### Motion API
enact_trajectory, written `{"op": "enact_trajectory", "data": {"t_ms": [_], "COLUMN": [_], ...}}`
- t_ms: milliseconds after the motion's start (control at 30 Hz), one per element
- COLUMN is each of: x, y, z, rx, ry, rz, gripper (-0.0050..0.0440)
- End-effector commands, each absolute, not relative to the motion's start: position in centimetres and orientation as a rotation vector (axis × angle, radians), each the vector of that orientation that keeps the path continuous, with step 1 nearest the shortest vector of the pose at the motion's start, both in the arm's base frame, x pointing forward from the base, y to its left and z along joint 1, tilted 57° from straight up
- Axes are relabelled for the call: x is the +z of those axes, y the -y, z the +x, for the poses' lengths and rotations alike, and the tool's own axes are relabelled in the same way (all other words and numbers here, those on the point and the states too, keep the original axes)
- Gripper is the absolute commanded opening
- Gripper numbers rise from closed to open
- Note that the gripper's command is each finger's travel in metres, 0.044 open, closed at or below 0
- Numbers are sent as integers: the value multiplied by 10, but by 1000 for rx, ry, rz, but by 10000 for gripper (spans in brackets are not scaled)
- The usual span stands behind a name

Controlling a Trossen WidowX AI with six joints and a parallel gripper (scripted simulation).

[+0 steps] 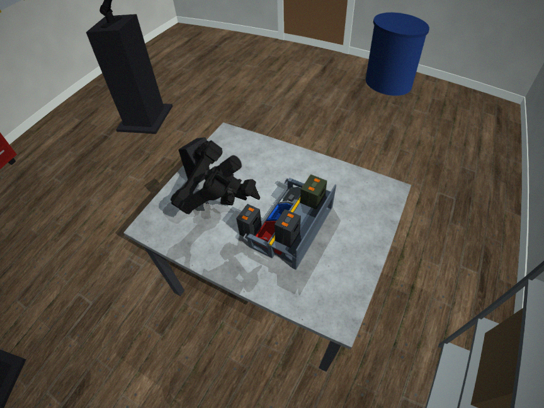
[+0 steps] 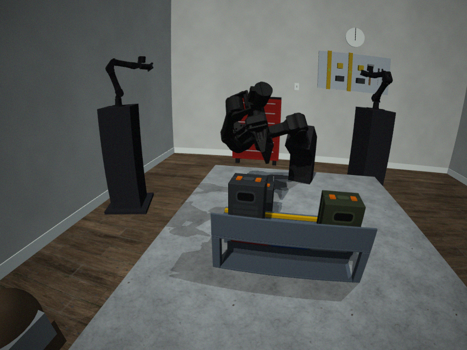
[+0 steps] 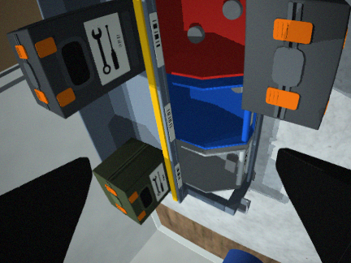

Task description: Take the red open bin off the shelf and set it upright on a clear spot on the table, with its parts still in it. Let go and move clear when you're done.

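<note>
- Workshop or robotics lab type room; can't tell which.
- Pegboard-like wall panel [image 2: 323,76] with yellow strips and small items, round clock [image 2: 355,37] above.
- Red drawer cabinet [image 2: 275,129] [image 1: 5,151] on feet, by wall.
- Black robot arms on dark pedestals [image 2: 122,157] [image 1: 124,74], another arm at the table [image 1: 373,263] [image 2: 264,320].
- Toolbox-style cases, wrench and screwdriver label [image 3: 107,49] on one.
- Open parts bins in a grey rack [image 1: 313,232] [image 2: 290,232].
- Big blue drum [image 1: 395,56], plank-look floor [image 1: 210,79] [image 2: 75,256], plain grey walls.
</note>
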State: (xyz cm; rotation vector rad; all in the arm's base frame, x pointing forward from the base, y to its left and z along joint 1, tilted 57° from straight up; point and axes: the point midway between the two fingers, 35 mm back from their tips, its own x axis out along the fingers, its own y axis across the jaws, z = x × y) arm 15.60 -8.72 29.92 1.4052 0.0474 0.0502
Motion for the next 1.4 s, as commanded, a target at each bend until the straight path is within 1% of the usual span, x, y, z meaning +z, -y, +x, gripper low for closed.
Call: {"op": "enact_trajectory", "data": {"t_ms": [0, 100, 133, 267, 667, 700, 833, 1233, 1267, 1367], "x": [269, 269, 294, 269, 269, 294, 269, 269, 294, 275], "y": [107, 107, 90, 107, 107, 90, 107, 107, 89, 103], "z": [196, 196, 164, 196, 196, 164, 196, 196, 164, 188], "rx": [-222, -222, -4, -222, -222, 50, 47, 47, 59, 56], "ry": [-123, -123, -62, -123, -123, -45, -38, -38, -40, -34], "rz": [1391, 1391, 1399, 1391, 1391, 1348, 1140, 1140, 1093, 937], "gripper": [440, 440, 440, 440, 440, 440, 440, 440, 440, 440]}}
